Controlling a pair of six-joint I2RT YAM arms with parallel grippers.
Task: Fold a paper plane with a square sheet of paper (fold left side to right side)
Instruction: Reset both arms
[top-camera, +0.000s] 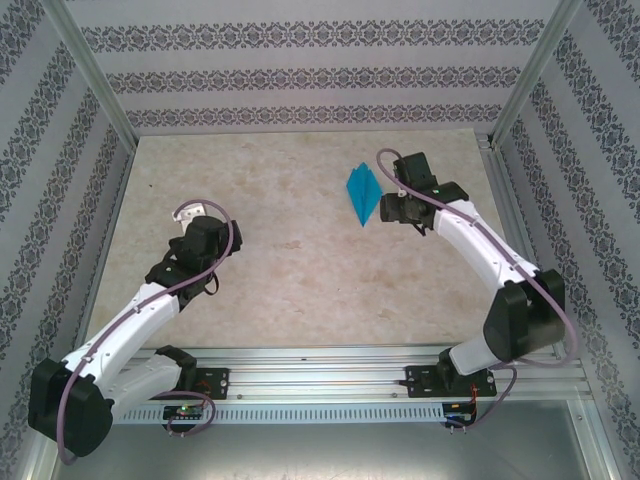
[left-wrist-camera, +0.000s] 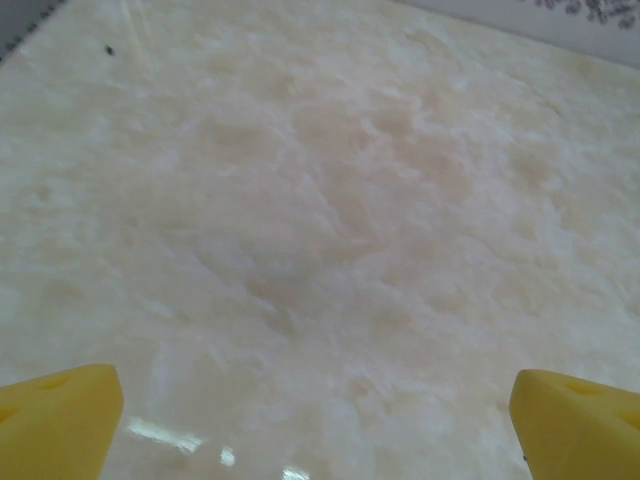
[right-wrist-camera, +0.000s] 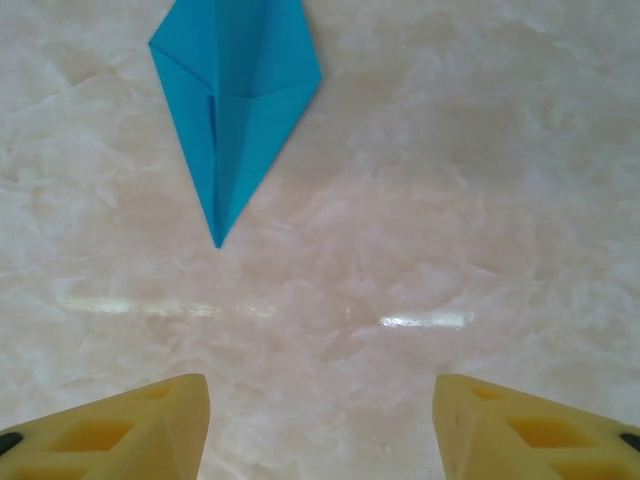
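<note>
Paper plane (top-camera: 362, 193) lies flat on the worktop (top-camera: 280, 270) as a narrow kite-shaped dart with a centre crease. The folding looks finished, so the step in hand reads as letting go and clearing away cleanly.

Starting at the left, the left claw (left-wrist-camera: 320, 440) hangs well above bare worktop with its jaws at full width and nothing between them. The plane is well apart from it, far off to its right. That claw is best kept where it is, since a reach across would only risk sweeping the thin paper.

Moving right, the plane sits just ahead of the right claw (right-wrist-camera: 320, 430) and a little to the left of that claw's centre line. Its sharp point aims back at the claw and is clear of both yellow fingertips (right-wrist-camera: 140, 430). The right claw's jaws stand partly apart and hold nothing.

To finish well, I judge this claw should rise straight up first, then draw back along its own axis, away from the point. A sideways sweep to its left could catch the tip and spin or unfold the dart, so a slow lift is safer. Whether the flaps lie fully pressed down I cannot tell
</note>
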